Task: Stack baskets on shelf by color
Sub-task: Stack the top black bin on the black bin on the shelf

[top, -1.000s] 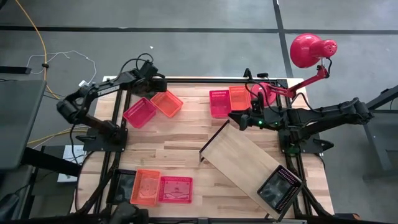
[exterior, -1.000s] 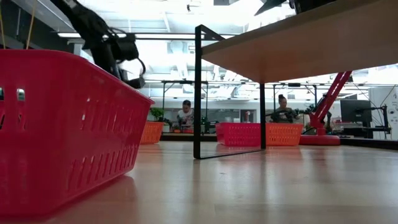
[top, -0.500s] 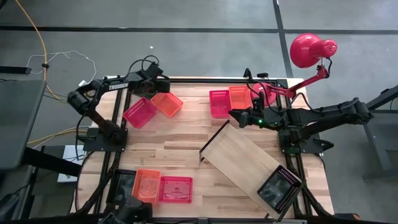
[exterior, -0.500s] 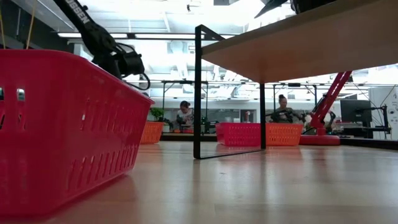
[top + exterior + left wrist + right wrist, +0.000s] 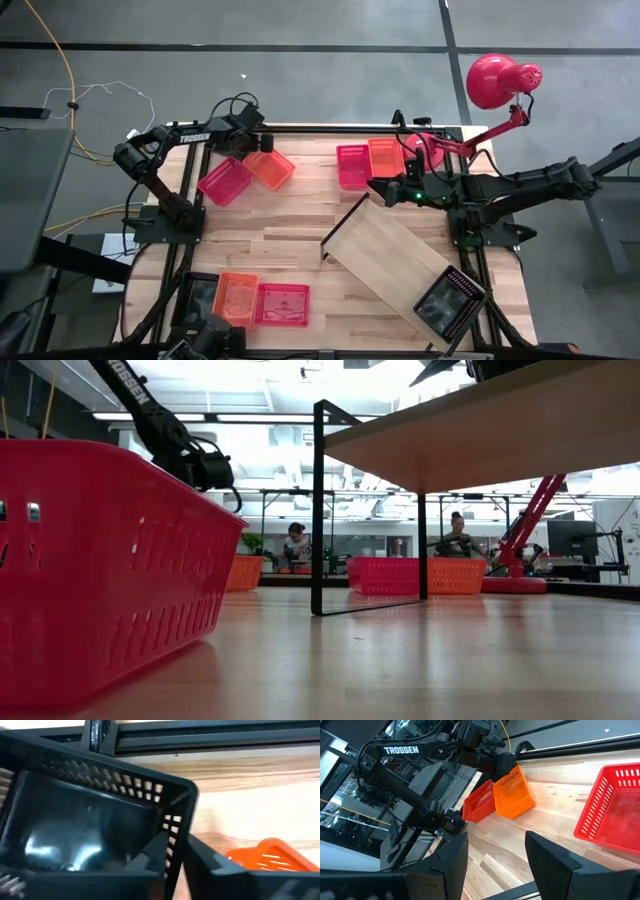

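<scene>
My left gripper (image 5: 257,141) is at the table's far left edge, just beyond an orange basket (image 5: 268,166) and a red basket (image 5: 224,180). In the left wrist view it is shut on a black basket (image 5: 85,820). My right gripper (image 5: 378,190) hovers open with nothing between its fingers. It is over the far end of the shelf (image 5: 392,262), a pale board lying aslant on the table. A red basket (image 5: 352,165) and an orange basket (image 5: 386,157) stand side by side just beyond it. Another black basket (image 5: 450,301) rests on the shelf's near right end. My left gripper has the black basket by one short wall (image 5: 172,845), close to a corner (image 5: 189,790). One finger (image 5: 152,852) is inside the basket and the other (image 5: 215,870) outside it. Whether the basket is clear of the table cannot be told.
At the near left stand a black basket (image 5: 200,296), an orange basket (image 5: 237,298) and a red basket (image 5: 282,304) in a row. A red desk lamp (image 5: 495,85) stands at the far right corner. The shelf's black bracket (image 5: 340,226) points toward the table's middle.
My left gripper has moved down a little, ending up at the far side of the orange basket. The right arm has kept still.
</scene>
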